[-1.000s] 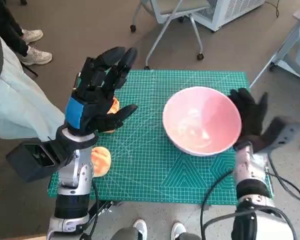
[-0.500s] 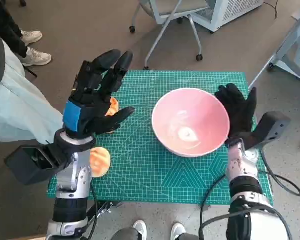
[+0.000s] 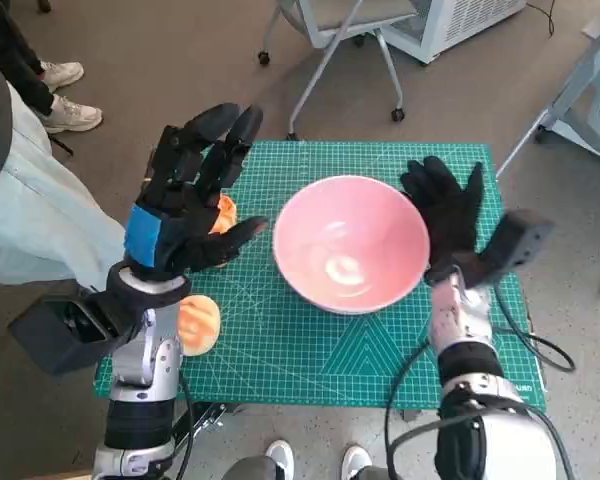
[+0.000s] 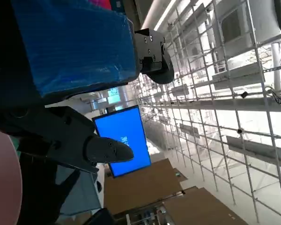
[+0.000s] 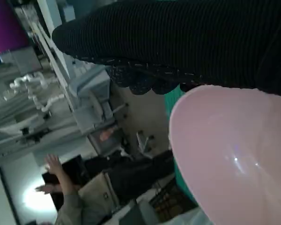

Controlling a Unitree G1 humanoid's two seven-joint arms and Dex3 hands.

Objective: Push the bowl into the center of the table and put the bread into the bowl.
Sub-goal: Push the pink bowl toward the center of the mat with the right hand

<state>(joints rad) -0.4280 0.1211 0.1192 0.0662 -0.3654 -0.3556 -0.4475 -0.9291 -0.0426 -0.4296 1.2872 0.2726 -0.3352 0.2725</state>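
Bowl (image 3: 350, 243): one, pink, on the green mat (image 3: 280, 350), with two bread (image 3: 200, 322) pieces beside it. Right hand (image 3: 445, 210) touches the bowl, fingers spread. Left hand (image 3: 185, 205) is up, fingers apart, holding nothing.

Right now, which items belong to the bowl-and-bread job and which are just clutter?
Job:
pink bowl
bread pieces
right hand, at the bowl's side
left hand, raised, holding nothing

Lying about:
green cutting mat
office chair
person's sneakers

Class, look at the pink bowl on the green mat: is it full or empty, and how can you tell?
Empty. In the head view the pink bowl shows only its smooth inside with a glare spot; both bread pieces lie outside it on the green mat.
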